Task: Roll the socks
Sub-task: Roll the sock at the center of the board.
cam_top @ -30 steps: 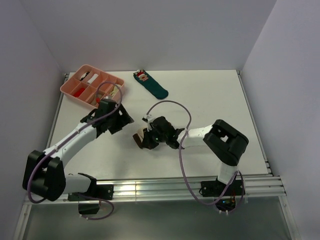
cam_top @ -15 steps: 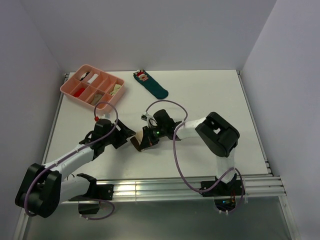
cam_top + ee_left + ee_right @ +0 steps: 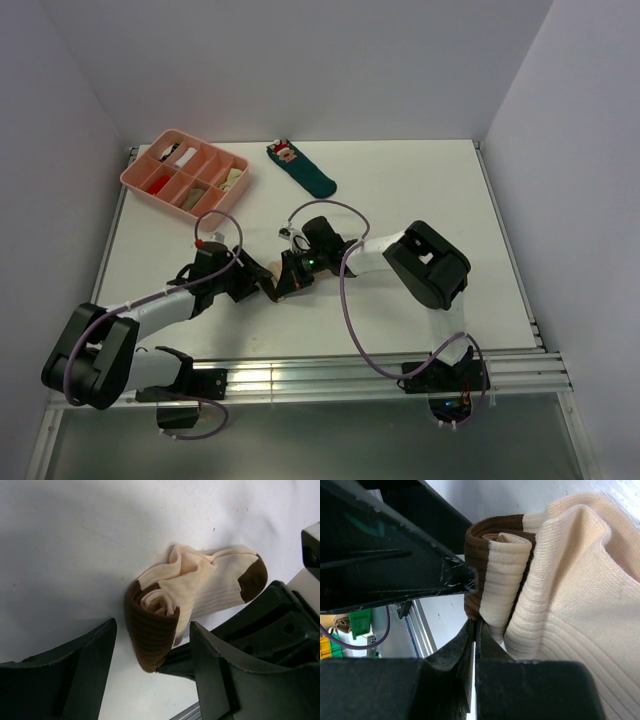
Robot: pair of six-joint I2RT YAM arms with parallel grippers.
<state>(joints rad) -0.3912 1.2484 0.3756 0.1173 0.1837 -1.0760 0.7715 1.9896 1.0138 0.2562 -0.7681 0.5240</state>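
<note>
The socks (image 3: 271, 279) lie as one partly rolled bundle at the table's middle: cream fabric with a dark brown cuff and toe, seen in the left wrist view (image 3: 195, 587) and the right wrist view (image 3: 560, 580). A tan layer shows at the roll's core; I cannot make out the plain tan sock separately. My left gripper (image 3: 262, 286) is open, its jaws either side of the brown rolled end (image 3: 152, 630) without touching it. My right gripper (image 3: 287, 283) is shut, its tips (image 3: 476, 625) pressed against the roll's lower edge, with no fabric visible between the jaws.
A pink compartment tray (image 3: 185, 172) with small items stands at the back left. A dark teal sock with a red-and-white figure (image 3: 303, 168) lies at the back middle. An aluminium rail (image 3: 330, 375) runs along the near edge. Walls close in left, right and back.
My left gripper has swung from near the tray down and right to the rolled end of the socks. My right gripper has shifted the bundle a little left.
</note>
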